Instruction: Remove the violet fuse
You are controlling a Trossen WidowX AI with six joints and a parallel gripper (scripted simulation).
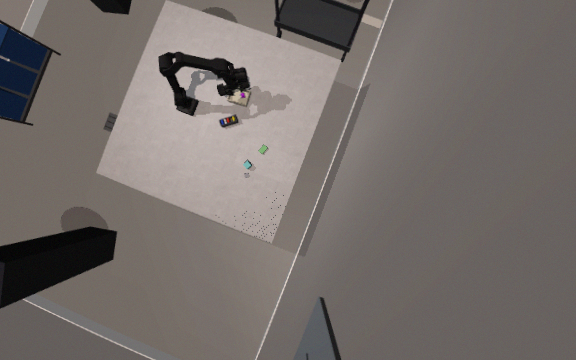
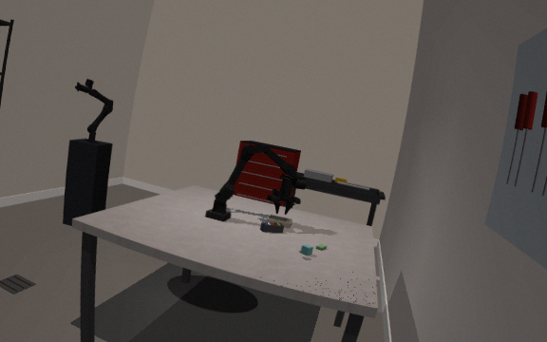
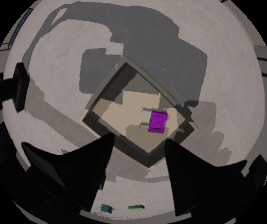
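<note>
Now I see the violet fuse (image 3: pixel 158 120) lying inside the tray (image 3: pixel 104 107), toward one side of its pale floor, with nothing gripping it. From my wrist view the claw (image 3: pixel 136 163) hangs above the tray with its two dark fingers spread apart and nothing between them; the fuse sits below and clear of both tips. From the top view the tray (image 1: pixel 236 99) shows as a small tan square with the violet dot (image 1: pixel 242 94) in it, directly under the end of the arm (image 1: pixel 195 65). Just beside the tray, toward the middle of the table (image 1: pixel 168 160), lies the dark fuse block (image 1: pixel 228 121) with its row of coloured fuses. In the side view the claw (image 2: pixel 283 207) is raised above the tray (image 2: pixel 283 219) and the block (image 2: pixel 272 227), touching neither. Farther out on the table I can make out a teal cube (image 2: pixel 307 249) and a green piece (image 2: pixel 321 247), well apart from the block.
</note>
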